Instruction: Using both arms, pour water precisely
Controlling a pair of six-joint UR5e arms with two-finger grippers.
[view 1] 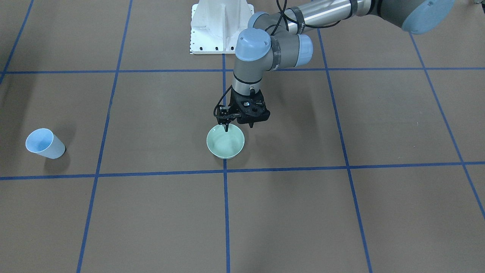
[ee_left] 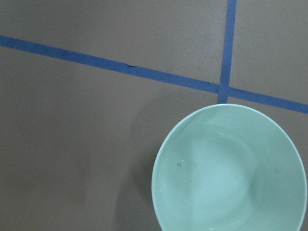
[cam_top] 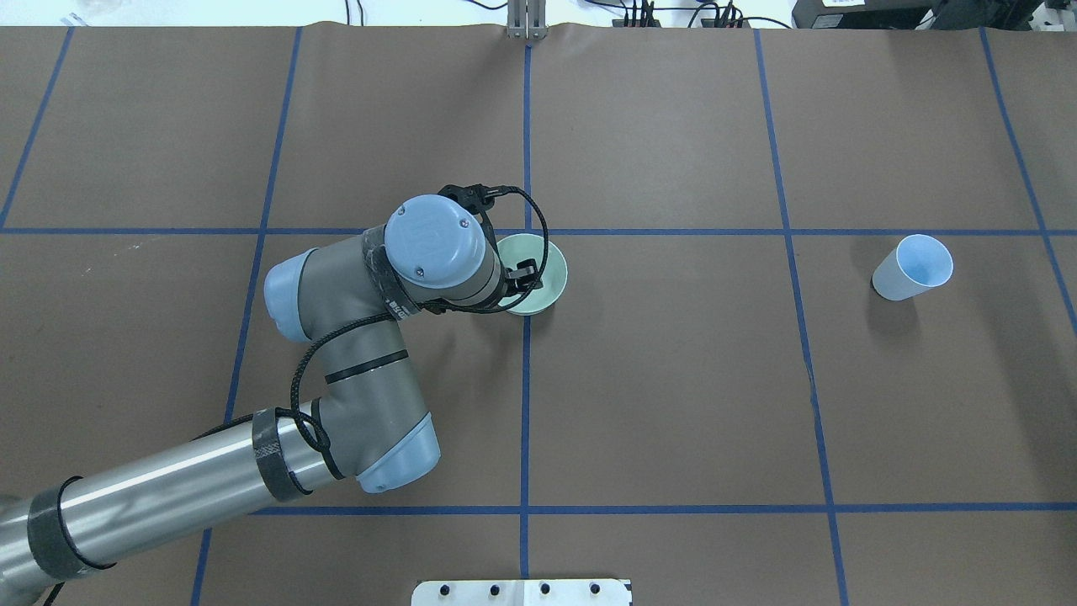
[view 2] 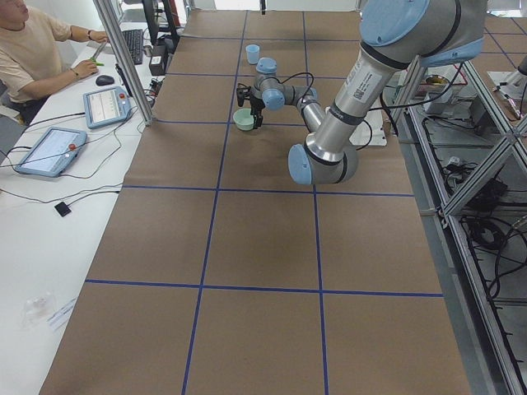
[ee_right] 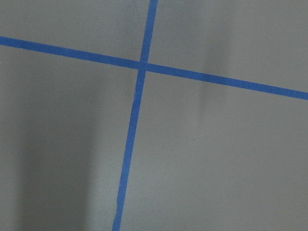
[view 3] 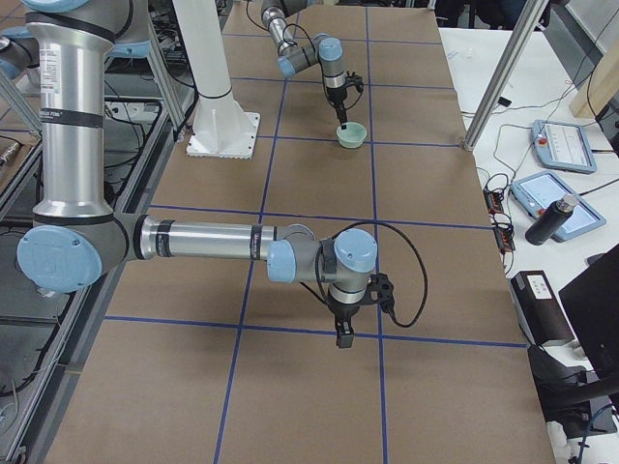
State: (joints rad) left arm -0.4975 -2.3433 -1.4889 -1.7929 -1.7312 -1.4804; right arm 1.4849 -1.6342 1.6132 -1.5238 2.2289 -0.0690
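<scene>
A pale green bowl (view 1: 225, 146) stands on the brown table at a blue tape crossing; it also shows in the overhead view (cam_top: 547, 268) and the left wrist view (ee_left: 231, 173). My left gripper (view 1: 238, 128) points down at the bowl's robot-side rim, with a thin black finger (view 1: 226, 129) at the rim. It does not grip yet. A light-blue cup (view 1: 44, 143) stands alone far toward my right (cam_top: 913, 268). My right gripper (view 3: 343, 333) points down over bare table, far from both; its state is unclear.
The white bolted pedestal (view 1: 221, 26) stands at the robot's edge of the table. Blue tape lines grid the brown surface. An operator (view 2: 33, 49) sits at a side desk with tablets, off the table.
</scene>
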